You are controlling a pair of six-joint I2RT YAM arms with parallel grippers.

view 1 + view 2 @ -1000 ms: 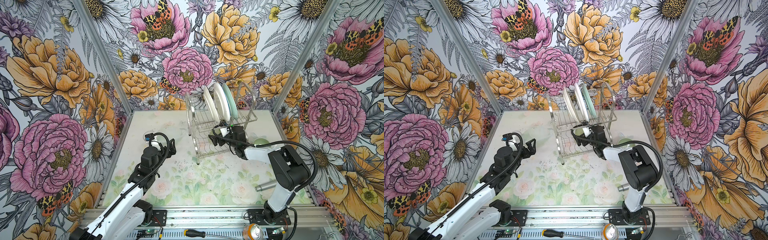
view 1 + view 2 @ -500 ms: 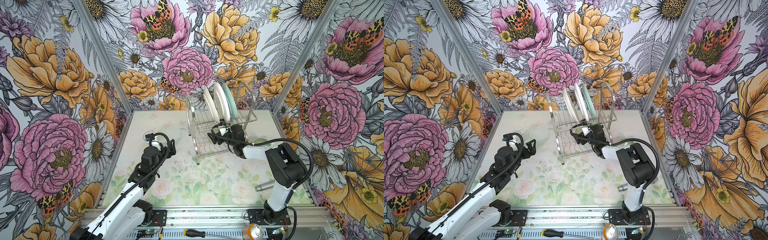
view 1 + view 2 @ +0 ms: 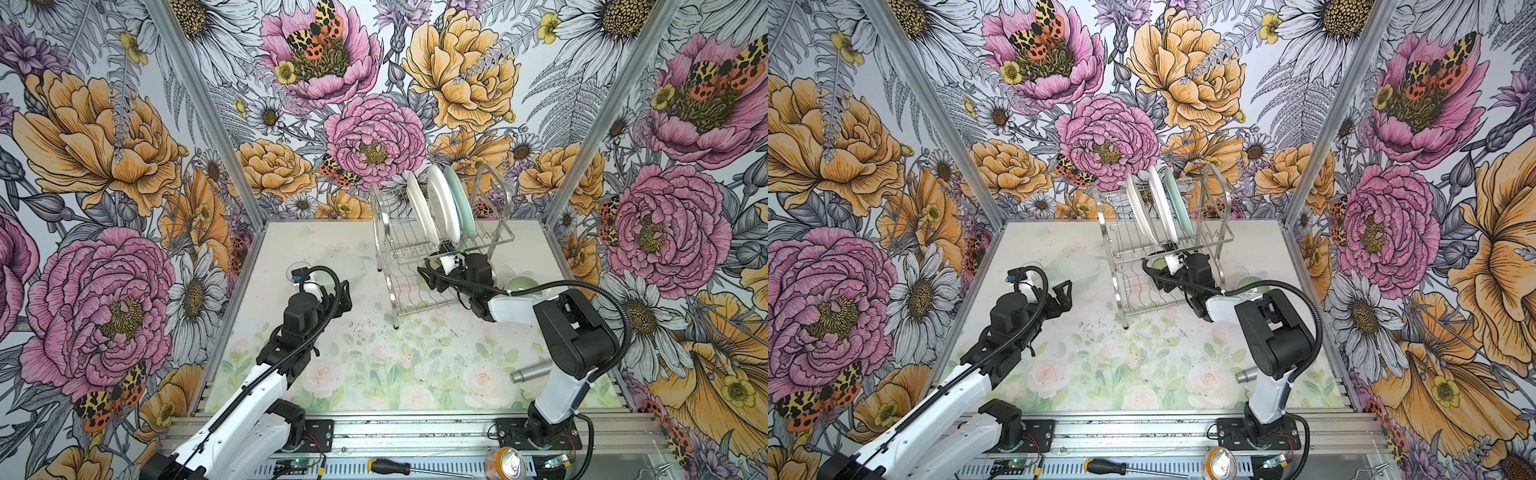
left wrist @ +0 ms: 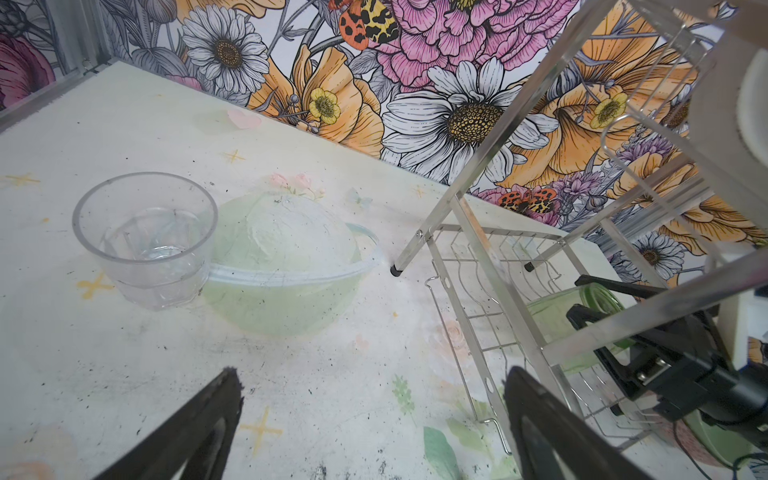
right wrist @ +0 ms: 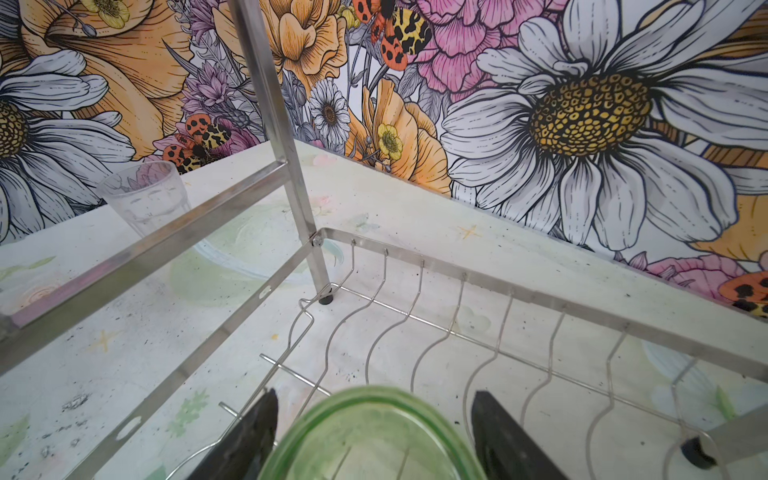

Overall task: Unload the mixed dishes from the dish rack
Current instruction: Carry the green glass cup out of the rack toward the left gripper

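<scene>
The dish rack point(image 3: 490, 237) point(image 3: 1208, 241) stands at the back of the table. Three plates stand on edge in its upper shelf: cream point(image 3: 417, 208), white point(image 3: 442, 208) and mint green point(image 3: 461, 203). My right gripper point(image 3: 432, 282) point(image 5: 374, 399) reaches into the lower tier. Its fingers press both sides of the green tumbler point(image 5: 374, 432) point(image 4: 582, 307), which stands on end there. My left gripper point(image 3: 343, 293) point(image 4: 374, 374) hangs open and empty over the table left of the rack. A clear glass point(image 4: 145, 241) sits beyond it.
A pale green bowl point(image 3: 524, 284) sits on the table right of the rack, behind my right arm. A grey metal cylinder point(image 3: 530, 372) lies near the right arm's base. A screwdriver point(image 3: 399, 467) and a can point(image 3: 509, 459) rest on the front rail. Flowered walls close in three sides.
My right gripper's jaws have narrowed onto the green tumbler inside the lower tier. The left arm has barely moved.
</scene>
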